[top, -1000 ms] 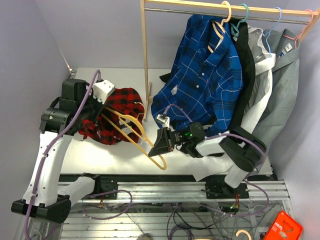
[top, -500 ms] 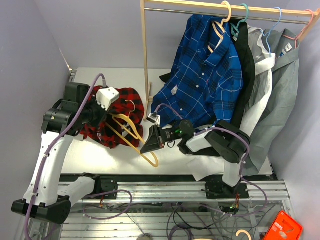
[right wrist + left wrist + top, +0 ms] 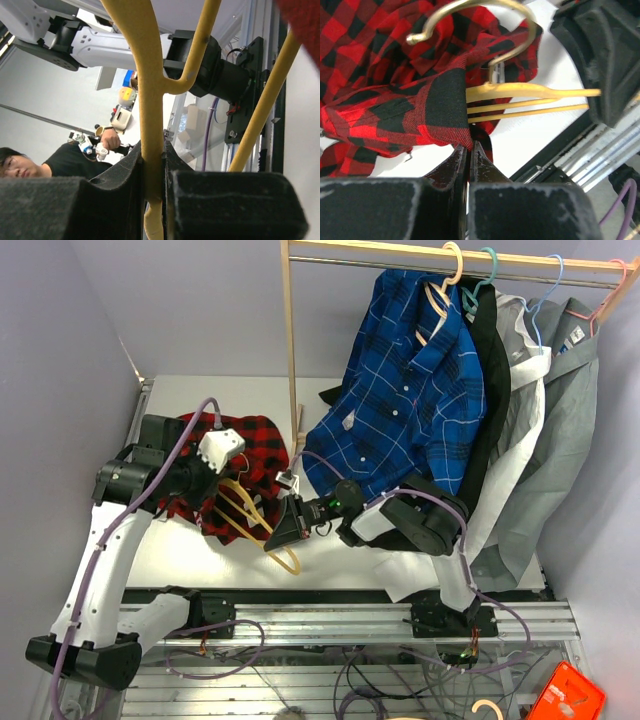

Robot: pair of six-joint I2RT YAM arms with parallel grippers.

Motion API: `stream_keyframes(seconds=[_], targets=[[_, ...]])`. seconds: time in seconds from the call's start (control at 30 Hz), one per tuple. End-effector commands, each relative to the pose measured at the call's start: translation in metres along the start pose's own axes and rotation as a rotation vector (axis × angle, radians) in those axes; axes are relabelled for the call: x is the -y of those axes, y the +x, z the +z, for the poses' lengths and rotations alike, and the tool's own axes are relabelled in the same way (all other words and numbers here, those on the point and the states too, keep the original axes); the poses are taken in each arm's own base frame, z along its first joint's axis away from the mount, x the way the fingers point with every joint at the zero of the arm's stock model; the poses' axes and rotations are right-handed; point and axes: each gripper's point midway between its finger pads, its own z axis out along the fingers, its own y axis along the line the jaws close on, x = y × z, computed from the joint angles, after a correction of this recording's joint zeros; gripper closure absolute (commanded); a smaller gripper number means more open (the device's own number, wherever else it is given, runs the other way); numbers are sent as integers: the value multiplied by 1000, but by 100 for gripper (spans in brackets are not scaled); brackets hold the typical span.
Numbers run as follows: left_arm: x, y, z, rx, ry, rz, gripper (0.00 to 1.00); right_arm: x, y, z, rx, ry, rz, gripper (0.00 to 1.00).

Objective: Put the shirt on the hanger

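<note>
Because the left tool (image 3: 468,149) had its jaws pressed together on only a thin corner of the shirt (image 3: 370,75), the cloth could have slipped free if the two arms pulled against each other. The right tool (image 3: 162,159) was clamped on one thick bar of the hanger (image 3: 540,92), so the frame might have pivoted in that narrow grip once fabric dragged on it. A second risk, as I judged it, was that the hanger's shoulder was pushing into a loose fold and not a true opening. I could not tell from the wrist view whether it sat inside the collar, a sleeve or just beneath a flap. The curved hook lay right over the crumpled cloth and could have snagged there.

Both task things were just left of the wooden post (image 3: 293,370) of the clothes rail. The shirt was heaped on the tabletop (image 3: 190,550), and the hanger reached from it toward the near edge, its far end tucked under the lifted fold. A blue plaid shirt (image 3: 410,370) hung to the right of the post, well apart from the work.

The shirt was a red-and-black check, soft and badly bunched, with no flat panel and no clear neckline on show. The pinched corner was a black square with a red-stitched hem. The hanger was pale yellow-tan and thin, with slim lower rods below its thicker upper bar.
</note>
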Motion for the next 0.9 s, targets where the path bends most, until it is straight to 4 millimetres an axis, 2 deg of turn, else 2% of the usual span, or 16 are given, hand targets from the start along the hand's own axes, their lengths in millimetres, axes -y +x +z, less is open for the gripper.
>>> stream_keyframes(seconds=[0.0,0.1,0.23,0.33,0.43,0.57,0.6,0.67,0.8,0.83,0.87], targets=[[28,-7,-4,29,161,30,93,-25,-9,-1,32,-143,-324,100],[42,3,-5,-12,246,52,93,-19,-17,3,37,-147,-330,100],[48,15,-11,-61,282,95,93,-11,-25,3,38,-145,-344,100],[45,28,-9,-131,280,109,93,-14,-40,2,49,-157,-389,100],[26,35,-6,-171,184,138,92,-14,-48,0,45,-159,-397,100],[-10,30,-9,-162,-26,187,92,-11,-45,0,22,-159,-396,100],[-16,28,-11,-159,-58,196,89,-9,-43,-1,16,-155,-394,100],[-16,24,-16,-149,-62,208,68,-5,-39,-1,1,-152,-407,100],[-5,20,-23,-123,-4,223,53,13,-37,-1,-20,-144,-428,100],[-3,20,-24,-122,2,227,46,17,-36,0,-29,-144,-427,100],[-2,21,-25,-118,3,234,34,23,-36,0,-35,-142,-421,100]])
